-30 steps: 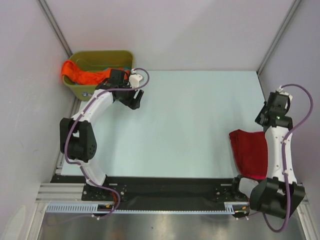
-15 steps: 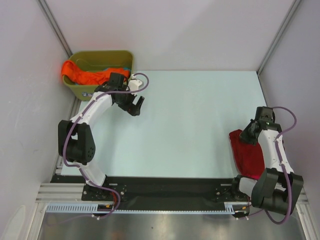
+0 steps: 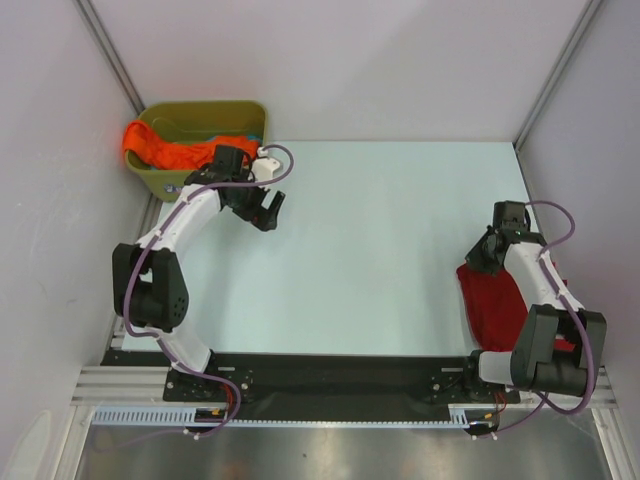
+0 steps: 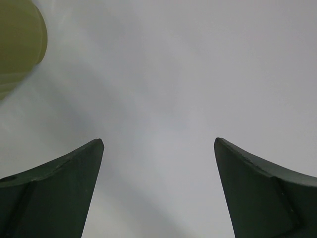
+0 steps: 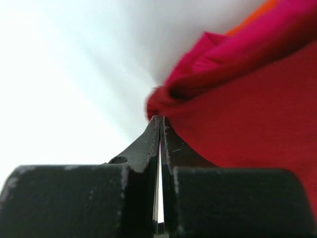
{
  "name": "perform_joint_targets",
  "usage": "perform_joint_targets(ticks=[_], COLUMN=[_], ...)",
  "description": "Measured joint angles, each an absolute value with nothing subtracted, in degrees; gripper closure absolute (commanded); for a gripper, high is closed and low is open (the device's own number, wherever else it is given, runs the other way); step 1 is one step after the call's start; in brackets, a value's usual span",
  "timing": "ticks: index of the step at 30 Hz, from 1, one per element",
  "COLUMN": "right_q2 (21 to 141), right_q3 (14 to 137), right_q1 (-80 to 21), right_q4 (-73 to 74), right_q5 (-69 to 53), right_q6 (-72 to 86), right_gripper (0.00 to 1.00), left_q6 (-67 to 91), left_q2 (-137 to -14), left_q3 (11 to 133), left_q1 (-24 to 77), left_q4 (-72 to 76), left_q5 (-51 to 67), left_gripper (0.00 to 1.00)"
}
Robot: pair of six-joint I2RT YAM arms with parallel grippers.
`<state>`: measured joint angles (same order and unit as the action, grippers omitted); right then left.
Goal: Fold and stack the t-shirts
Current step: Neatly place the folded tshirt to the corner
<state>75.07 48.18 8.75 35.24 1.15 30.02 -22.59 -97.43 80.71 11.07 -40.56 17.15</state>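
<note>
A folded dark red t-shirt (image 3: 495, 305) lies at the right side of the table. In the right wrist view the dark red cloth (image 5: 247, 114) has a magenta-pink layer (image 5: 237, 49) and a thin orange sliver (image 5: 255, 14) beyond it. My right gripper (image 3: 481, 259) is shut, and its tips (image 5: 160, 118) touch the dark red shirt's far-left corner with no cloth seen between the fingers. An orange t-shirt (image 3: 160, 152) hangs out of the olive tub (image 3: 200, 108). My left gripper (image 3: 267, 208) hovers open and empty (image 4: 158, 141) over bare table just right of the tub.
The olive tub's rounded corner (image 4: 20, 44) shows at the top left of the left wrist view. Grey walls close in the table at the back and on both sides. The pale table surface (image 3: 380, 230) spreads between the two arms.
The right arm swung from the back right down and left onto the red shirt's far-left corner, still shut. The left gripper opened wider and shifted slightly near the tub.
</note>
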Motion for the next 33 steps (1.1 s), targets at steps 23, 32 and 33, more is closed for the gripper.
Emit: perform_joint_targets(ticks=[23, 32, 33], right_q2=[62.7, 59.51, 58.57], right_q3=[62.17, 60.05, 59.51], right_q1=[11.14, 12.73, 12.73], right_q4=[38.11, 36.71, 36.07], right_q5=[-8.36, -9.47, -9.45], right_q6=[14.92, 13.47, 13.47], right_gripper=[0.0, 0.0, 0.0], left_q6=[-22.59, -22.55, -22.57], left_q2=[-76.95, -62.06, -61.69], left_q3=[71.99, 57.45, 56.71], left_q1=[10.57, 10.52, 10.48], left_q4=[-40.99, -40.45, -40.47], left_q5=[12.64, 7.81, 7.51], left_gripper=[0.0, 0.0, 0.0])
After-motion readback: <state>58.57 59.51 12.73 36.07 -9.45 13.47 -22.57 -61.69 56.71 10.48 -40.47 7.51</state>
